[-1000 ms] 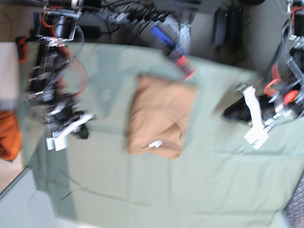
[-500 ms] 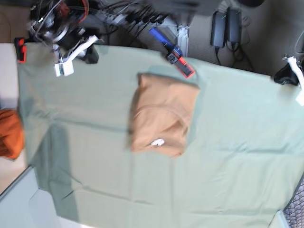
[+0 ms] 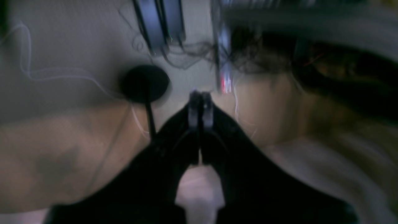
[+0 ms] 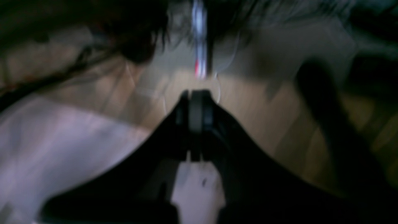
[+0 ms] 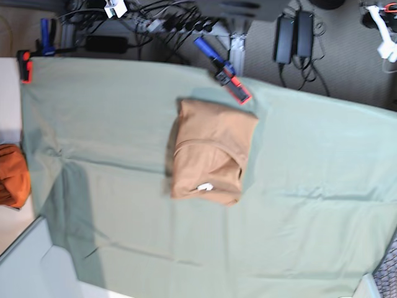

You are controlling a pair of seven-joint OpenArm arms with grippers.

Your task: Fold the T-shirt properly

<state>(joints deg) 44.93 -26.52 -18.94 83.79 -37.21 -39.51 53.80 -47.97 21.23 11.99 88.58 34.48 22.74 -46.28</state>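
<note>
The T-shirt (image 5: 209, 153) is lying as a compact folded rectangle on the pale green sheet (image 5: 124, 130), in the middle and toward its far edge. Its small white label (image 5: 205, 186) is showing at the near end of the bundle. The folding is looking finished: sleeves and body are tucked in, no loose parts are trailing out. One fold line is bulging a bit across the top layer, so at most a light flattening is left, by my judgement.

Both arms are sitting off the cloth. The right gripper (image 5: 115, 7) is showing only as white tips at the top edge of the base view; the left gripper (image 5: 384, 30) is peeking in at the top right corner. In the wrist views, both blurred, the left gripper (image 3: 200, 107) and right gripper (image 4: 196, 107) are each pinched together on nothing, pointing at floor and cables.

A blue-and-red clamp (image 5: 224, 73) is gripping the sheet's far edge just beyond the shirt. A darker orange cloth bundle (image 5: 11, 176) is resting past the sheet's left edge.
</note>
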